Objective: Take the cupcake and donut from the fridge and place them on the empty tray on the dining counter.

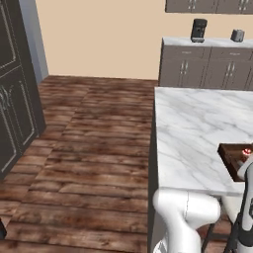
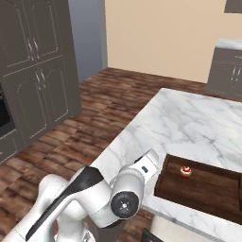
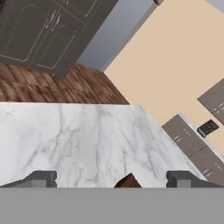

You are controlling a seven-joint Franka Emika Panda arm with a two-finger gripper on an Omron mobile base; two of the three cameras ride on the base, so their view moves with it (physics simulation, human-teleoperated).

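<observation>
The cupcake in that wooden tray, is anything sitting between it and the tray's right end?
Nothing: in the right base view the cupcake stands alone near the left end of the tray, and the dark tray floor to its right is bare.

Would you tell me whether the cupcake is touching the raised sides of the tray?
Apart. The right base view shows the cupcake standing on the tray floor, with dark wood visible between it and every raised side.

Plain beige wall (image 1: 108, 39) at the back, dark reddish-brown wood plank floor (image 1: 84, 163). Tall dark panelled cabinets (image 2: 38, 71) along the left side. Grey base cabinets with a pale countertop (image 1: 207, 64) against the far wall (small black appliance (image 1: 198, 30) and a grey canister (image 1: 237, 35) on top). Flat, even lighting.
</observation>
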